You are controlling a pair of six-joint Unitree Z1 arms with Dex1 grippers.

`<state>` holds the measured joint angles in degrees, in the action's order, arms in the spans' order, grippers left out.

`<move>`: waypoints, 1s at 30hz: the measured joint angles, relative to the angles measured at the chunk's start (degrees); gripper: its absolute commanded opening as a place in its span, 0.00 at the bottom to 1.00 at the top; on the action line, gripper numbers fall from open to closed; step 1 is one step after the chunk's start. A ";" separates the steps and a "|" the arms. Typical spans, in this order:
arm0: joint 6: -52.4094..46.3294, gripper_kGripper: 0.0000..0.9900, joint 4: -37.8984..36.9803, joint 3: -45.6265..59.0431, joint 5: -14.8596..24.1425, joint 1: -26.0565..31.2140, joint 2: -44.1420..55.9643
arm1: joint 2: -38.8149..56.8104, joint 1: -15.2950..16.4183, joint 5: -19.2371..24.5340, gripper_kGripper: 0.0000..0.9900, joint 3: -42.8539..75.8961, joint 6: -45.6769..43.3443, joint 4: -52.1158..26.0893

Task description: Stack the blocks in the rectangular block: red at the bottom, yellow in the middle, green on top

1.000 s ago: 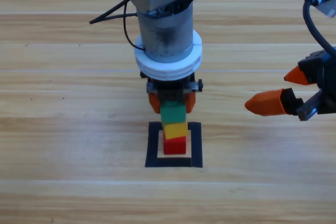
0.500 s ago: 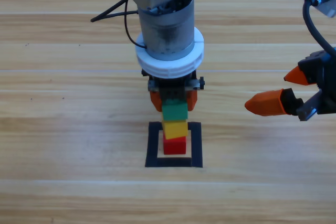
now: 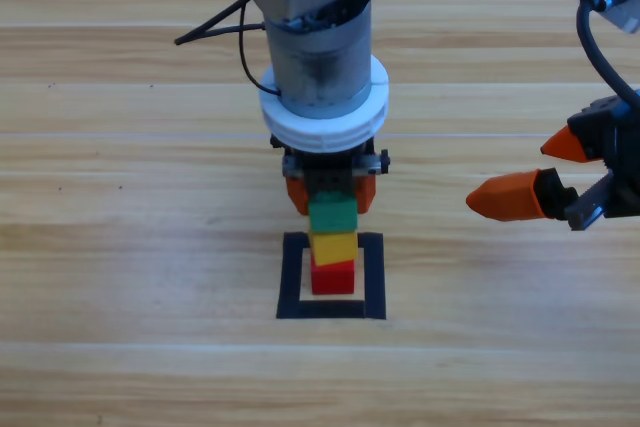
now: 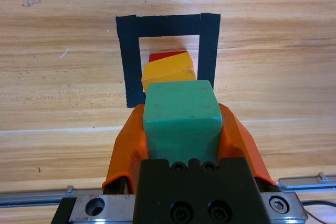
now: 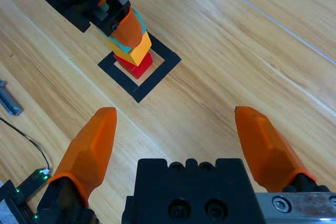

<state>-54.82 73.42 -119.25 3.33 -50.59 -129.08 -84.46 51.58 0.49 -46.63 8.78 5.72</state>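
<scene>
The red cube point(image 3: 332, 277) sits inside the black tape rectangle point(image 3: 291, 277), and the yellow cube point(image 3: 332, 245) rests on it, turned slightly askew. On top of the yellow one is the green cube point(image 3: 332, 213), with my left gripper point(image 3: 330, 201) shut on it from behind. In the left wrist view the orange jaws press both sides of the green cube point(image 4: 181, 116), with yellow point(image 4: 167, 71) and red point(image 4: 165, 56) showing beyond it inside the tape point(image 4: 168, 24). My right gripper point(image 3: 512, 173) waits open at the right, away from the stack.
Bare wooden table surrounds the rectangle. A black cable point(image 3: 215, 27) trails from the left arm at the upper left. The right wrist view shows the stack point(image 5: 137, 51) far ahead between its spread jaws.
The left arm has shifted very slightly to the right while holding the green cube on the stack. The right arm has not moved.
</scene>
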 measured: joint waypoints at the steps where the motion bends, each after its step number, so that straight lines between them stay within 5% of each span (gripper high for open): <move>1: 0.00 0.12 0.00 0.00 0.00 0.00 -0.24 | 0.00 0.00 0.00 1.00 0.00 0.00 0.00; 12: 0.00 0.13 0.00 0.00 0.00 0.00 -0.96 | -0.03 0.00 0.00 1.00 0.00 0.00 0.00; 15: 0.00 0.31 0.00 0.00 0.00 0.00 -0.96 | -0.04 0.00 0.00 1.00 0.00 0.00 0.00; 20: 0.00 0.87 0.00 0.00 0.00 0.00 -0.96 | -0.04 0.00 0.00 1.00 0.00 0.00 0.00; 30: -0.32 0.97 0.00 -0.07 0.00 -0.05 -0.95 | -0.04 0.00 0.00 1.00 0.00 0.00 0.00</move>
<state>-55.15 73.42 -119.32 3.33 -50.64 -130.04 -84.50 51.58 0.49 -46.63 8.78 5.73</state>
